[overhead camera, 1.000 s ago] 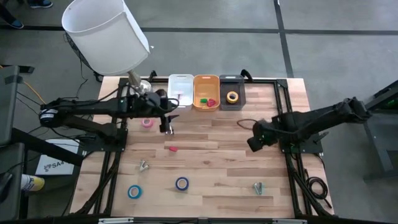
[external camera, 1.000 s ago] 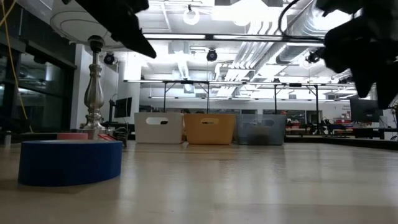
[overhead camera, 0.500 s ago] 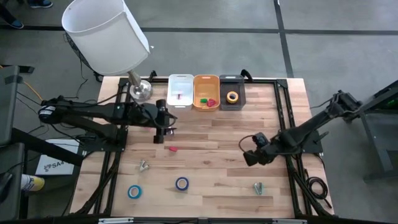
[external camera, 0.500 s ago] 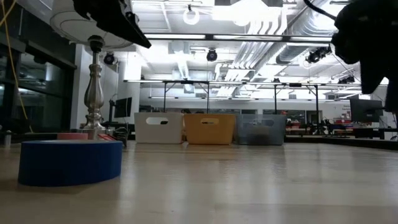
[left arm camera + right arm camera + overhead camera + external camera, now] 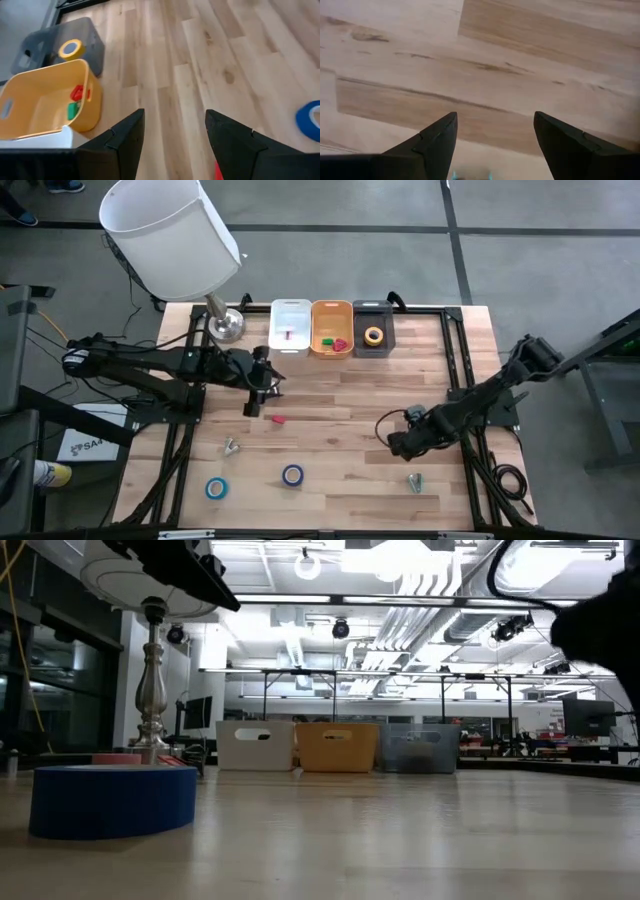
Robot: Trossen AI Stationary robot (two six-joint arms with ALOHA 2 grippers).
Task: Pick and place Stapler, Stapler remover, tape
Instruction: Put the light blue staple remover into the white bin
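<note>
Tape (image 5: 373, 335) inside grey bin (image 5: 373, 313)

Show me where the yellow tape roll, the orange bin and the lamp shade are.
yellow tape roll (image 5: 374, 335): high view, on its ring, inside the grey bin.
orange bin (image 5: 332, 308): high view, on its far rim.
lamp shade (image 5: 185, 245): high view, on its white outer wall.

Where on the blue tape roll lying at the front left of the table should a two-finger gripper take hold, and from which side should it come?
Come straight down from above. The blue tape roll lies flat on the table with its open centre facing up, so one finger can drop into the hole and the other outside, pinching the ring wall. Probably any point on the wall will do; nothing stands close beside it.
</note>
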